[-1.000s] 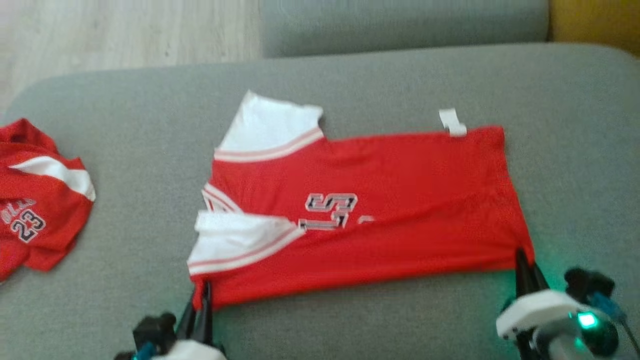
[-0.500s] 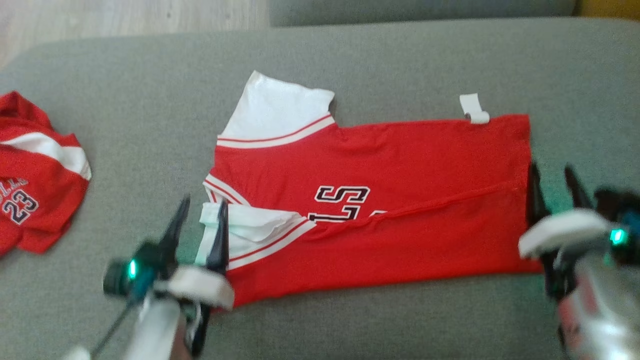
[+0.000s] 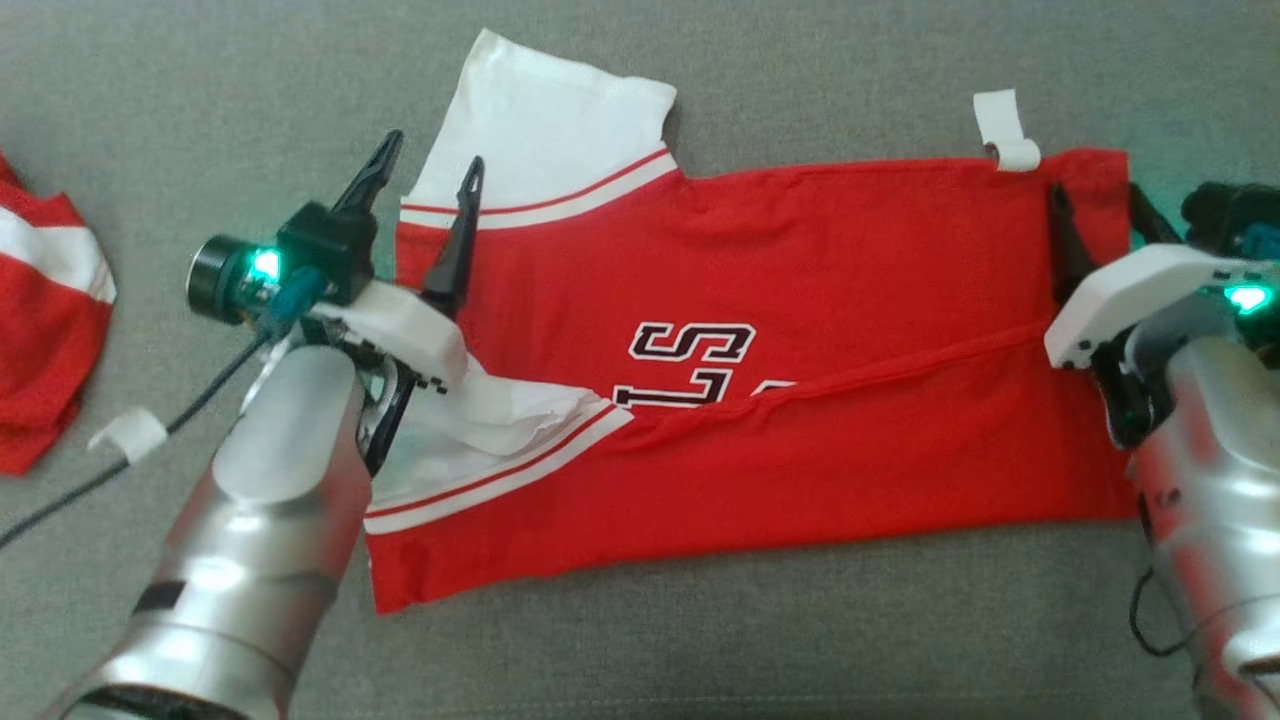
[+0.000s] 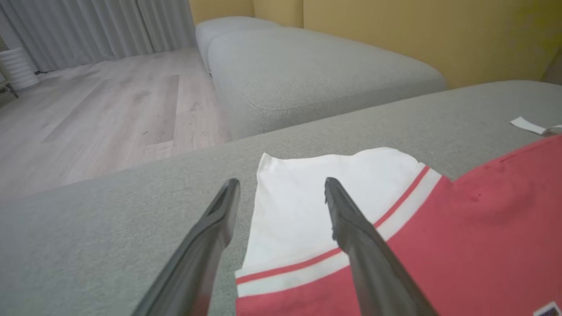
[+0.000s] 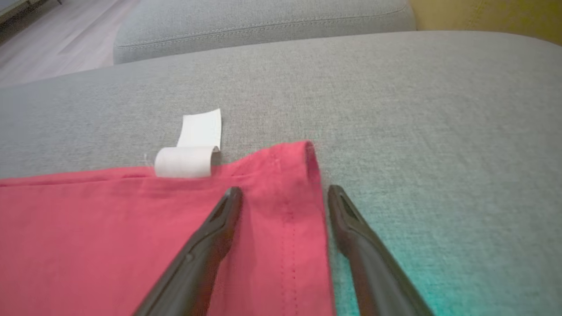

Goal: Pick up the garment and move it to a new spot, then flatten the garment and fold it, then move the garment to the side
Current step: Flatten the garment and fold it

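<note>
- The red jersey [image 3: 800,300] lies spread lengthwise across the grey sofa cushion [image 3: 800,640]. Its near long edge is already turned over toward the middle, so the fold seems half made.
- The far white sleeve [image 3: 545,120] and the far hem corner beside the curled care label [image 3: 1005,130] still lie flat and unfolded.
- The left pincer [image 3: 432,155] stands with its fingers apart, astride the sleeve's outer edge and holding nothing.
- The right pincer [image 3: 1097,195] is likewise spread, one finger over the red cloth and one over bare cushion, astride the hem.
- The next move likely calls for both to drop, close on the far edge at both ends, and draw it evenly toward the robot over the first fold.
- The black-and-white lettering is half buried under the fold.
- The left forearm covers part of the crumpled near sleeve.
- A second red garment [image 3: 45,330] is cut off at the head view's left edge.
- Whether any fingertip touches fabric I cannot tell.
</note>
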